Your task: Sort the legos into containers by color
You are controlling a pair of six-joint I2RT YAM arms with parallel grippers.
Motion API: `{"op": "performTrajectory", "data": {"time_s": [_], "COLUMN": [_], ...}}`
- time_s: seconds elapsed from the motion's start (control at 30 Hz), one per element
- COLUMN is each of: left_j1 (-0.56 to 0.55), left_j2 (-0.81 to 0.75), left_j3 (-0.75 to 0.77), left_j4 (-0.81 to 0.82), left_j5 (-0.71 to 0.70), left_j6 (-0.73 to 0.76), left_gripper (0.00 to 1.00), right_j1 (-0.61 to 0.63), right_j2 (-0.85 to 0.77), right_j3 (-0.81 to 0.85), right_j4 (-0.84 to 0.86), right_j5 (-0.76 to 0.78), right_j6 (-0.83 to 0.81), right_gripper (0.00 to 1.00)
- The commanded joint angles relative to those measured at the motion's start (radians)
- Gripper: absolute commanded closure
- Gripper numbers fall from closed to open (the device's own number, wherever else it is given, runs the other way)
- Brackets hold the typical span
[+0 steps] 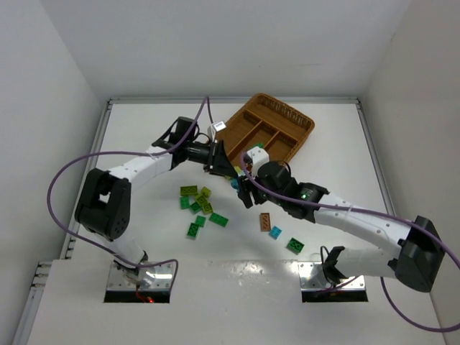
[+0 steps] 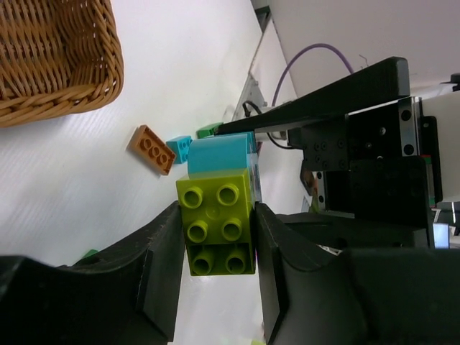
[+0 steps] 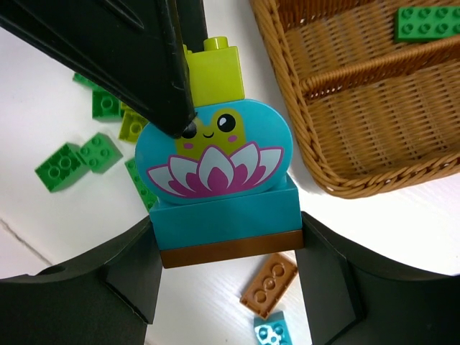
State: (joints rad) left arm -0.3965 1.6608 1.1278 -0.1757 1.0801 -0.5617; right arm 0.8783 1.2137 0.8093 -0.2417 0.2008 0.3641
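1. A small stack of legos is held above the white table [image 1: 144, 129], between the two claws and near the brown wicker tray [image 1: 287, 118].
2. The lime-yellow brick [image 2: 218, 212] is pinched by the left claw [image 2: 218, 241]. A finger is pressed on each side of it.
3. The big cyan brick [image 3: 223, 205] is gripped tight by the right claw [image 3: 225, 226]. A smiling frog and a pink flower are painted on it, and a thin brown plate [image 3: 230, 253] is stuck under it.
4. The lime-yellow brick is joined to the big cyan brick, so one stack is held from both ends.
5. One dark green brick [image 3: 428, 21] is seen lying inside a long part of the tray.
6. A brown-orange brick [image 1: 265, 221], a small cyan brick [image 1: 275, 231] and a green brick [image 1: 295, 245] are spread on the table by the right arm.
7. A bunch of green and lime-yellow bricks [image 1: 199, 205] is scattered on the table nearer the left arm.
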Motion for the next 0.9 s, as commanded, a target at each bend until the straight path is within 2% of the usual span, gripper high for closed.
{"op": "performTrajectory", "data": {"time_s": [0.0, 0.13, 0.6, 0.7, 0.73, 0.77, 0.83, 0.87], "left_j1": [0.039, 0.053, 0.071, 0.096, 0.11, 0.11, 0.11, 0.11], "left_j2": [-0.006, 0.046, 0.149, 0.169, 0.169, 0.186, 0.221, 0.221], "left_j3": [0.076, 0.121, 0.276, 0.303, 0.341, 0.366, 0.442, 0.457], "left_j4": [0.016, 0.016, -0.054, -0.11, -0.176, -0.215, -0.313, -0.326], "left_j5": [-0.011, -0.011, -0.078, -0.162, -0.221, -0.341, -0.473, -0.497], "left_j6": [0.014, 0.0, 0.009, 0.019, 0.037, 0.049, 0.08, 0.08], "left_gripper": [0.93, 1.0, 1.0, 1.0, 1.0, 1.0, 1.0, 1.0], "right_j1": [0.002, 0.002, -0.007, -0.007, -0.016, -0.016, -0.048, -0.048], "right_j2": [-0.052, -0.085, -0.095, -0.073, -0.057, -0.039, 0.019, 0.039], "right_j3": [-0.039, -0.053, -0.062, -0.032, -0.001, 0.019, 0.075, 0.093], "right_j4": [0.005, 0.005, -0.01, -0.057, -0.074, -0.093, -0.143, -0.154], "right_j5": [0.074, 0.083, 0.15, 0.218, 0.253, 0.262, 0.262, 0.25], "right_j6": [0.012, 0.021, 0.065, 0.076, 0.093, 0.104, 0.139, 0.139], "right_gripper": [0.53, 0.53, 0.54, 0.54, 0.54, 0.54, 0.54, 0.54]}}
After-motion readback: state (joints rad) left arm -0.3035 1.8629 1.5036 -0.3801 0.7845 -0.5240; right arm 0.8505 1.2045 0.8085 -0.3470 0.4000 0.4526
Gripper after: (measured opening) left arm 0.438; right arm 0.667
